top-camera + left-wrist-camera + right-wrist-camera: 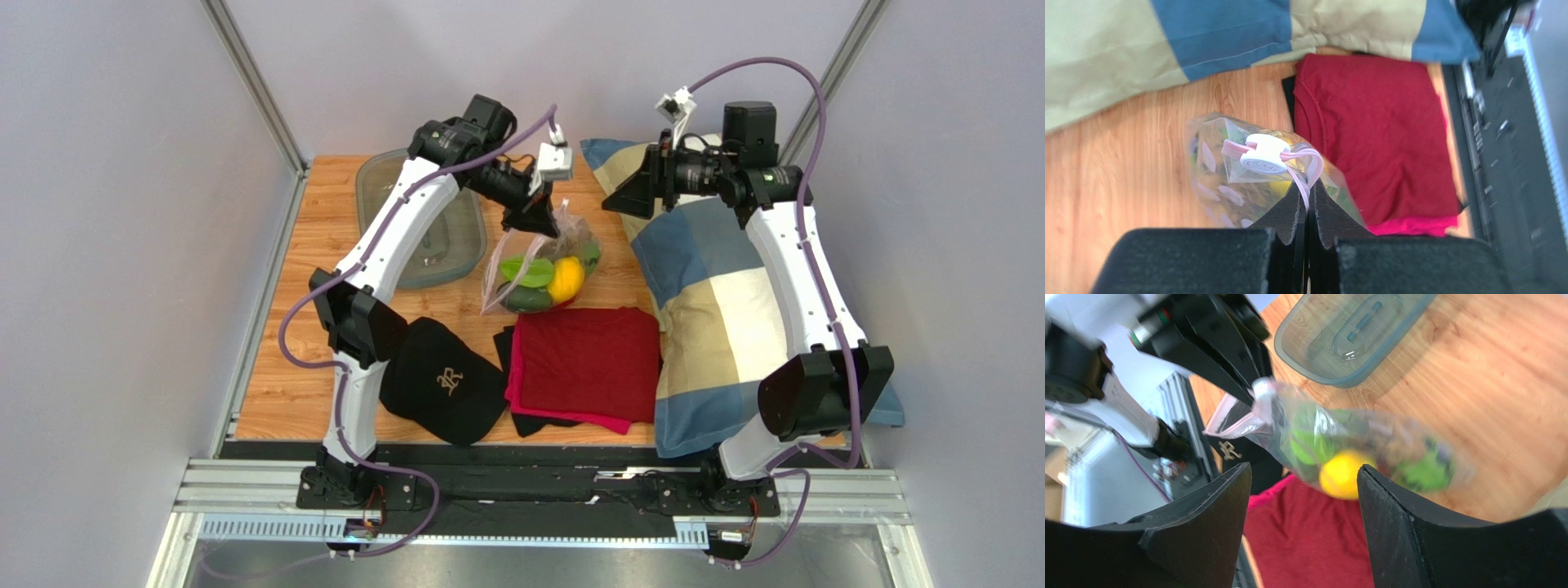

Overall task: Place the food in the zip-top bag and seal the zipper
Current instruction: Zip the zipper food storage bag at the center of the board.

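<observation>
The zip-top bag [540, 267] is a clear pouch held up by its mouth edge above the wooden table. Inside it is the food: a yellow lemon [566, 279] and green pieces [528, 272], also seen as the lemon [1343, 473] and green pieces [1422, 471] in the right wrist view. My left gripper [1308, 196] is shut on the pink zipper strip [1306, 177], just beside its white slider [1263, 156]. My right gripper [1304, 471] is open and holds nothing. It hangs to the right of the bag [1333, 432], over the pillow, as the right gripper [638, 194] shows from above.
A grey-green translucent tray [417, 227] lies at the back left. A red cloth [586, 361] on a black one sits in front of the bag, with a black cap [444, 377] to its left. A blue and beige checked pillow [711, 306] fills the right side.
</observation>
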`<state>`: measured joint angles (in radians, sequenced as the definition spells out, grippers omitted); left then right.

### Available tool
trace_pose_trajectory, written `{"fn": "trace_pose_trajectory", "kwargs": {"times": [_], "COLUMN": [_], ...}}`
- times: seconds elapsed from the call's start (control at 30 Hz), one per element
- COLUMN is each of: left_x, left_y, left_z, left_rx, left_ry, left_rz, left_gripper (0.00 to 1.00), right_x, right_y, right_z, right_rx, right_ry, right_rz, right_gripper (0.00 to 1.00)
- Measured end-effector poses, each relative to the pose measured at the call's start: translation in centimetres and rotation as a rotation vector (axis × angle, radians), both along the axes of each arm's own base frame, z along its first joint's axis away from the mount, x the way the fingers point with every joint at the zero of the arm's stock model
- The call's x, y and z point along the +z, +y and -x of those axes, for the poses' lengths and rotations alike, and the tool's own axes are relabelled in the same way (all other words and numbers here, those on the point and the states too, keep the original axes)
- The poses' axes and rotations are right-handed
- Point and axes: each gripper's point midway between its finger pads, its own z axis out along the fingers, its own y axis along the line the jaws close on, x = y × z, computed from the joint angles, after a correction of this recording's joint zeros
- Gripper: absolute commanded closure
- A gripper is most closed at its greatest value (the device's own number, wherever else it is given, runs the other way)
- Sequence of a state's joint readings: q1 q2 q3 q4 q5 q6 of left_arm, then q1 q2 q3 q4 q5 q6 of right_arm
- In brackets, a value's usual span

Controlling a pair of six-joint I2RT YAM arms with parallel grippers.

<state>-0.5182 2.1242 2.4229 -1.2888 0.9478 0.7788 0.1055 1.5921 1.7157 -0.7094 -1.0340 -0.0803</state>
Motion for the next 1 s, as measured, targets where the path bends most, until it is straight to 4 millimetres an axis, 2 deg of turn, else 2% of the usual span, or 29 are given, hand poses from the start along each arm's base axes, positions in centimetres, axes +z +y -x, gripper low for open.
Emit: {"fn": "trace_pose_trajectory", "kwargs": {"times": [0.17, 0.33, 0.73, 0.9, 1.0], "left_x": [-1.9, -3.0, -2.8, -2.8, -2.9], "left_y": [-1.3, -1.6, -2.1, -2.4, -2.5], "left_z": [1.5, 2.7, 3.3, 3.9, 4.0], "left_rx": [-0.193, -0.333, -0.443, -0.465, -0.471], "left_ry": [-0.163, -0.265, -0.385, -0.394, -0.396], "left_rz": [0.0, 0.044, 0.118, 0.125, 0.128], "left_gripper": [1.0, 1.0, 1.0, 0.99, 0.99], "right_x": [-0.6, -2.1, -3.6, -3.8, -4.0], "right_y": [3.2, 5.3, 4.3, 4.5, 4.8], "right_z": [1.8, 4.5, 6.8, 7.1, 7.3], "right_rx": [0.156, 0.281, 0.405, 0.443, 0.465], "right_ry": [-0.144, -0.228, -0.441, -0.501, -0.532], "right_rz": [0.056, 0.093, 0.193, 0.212, 0.221], "right_gripper": [0.36, 0.38, 0.39, 0.4, 0.46]}}
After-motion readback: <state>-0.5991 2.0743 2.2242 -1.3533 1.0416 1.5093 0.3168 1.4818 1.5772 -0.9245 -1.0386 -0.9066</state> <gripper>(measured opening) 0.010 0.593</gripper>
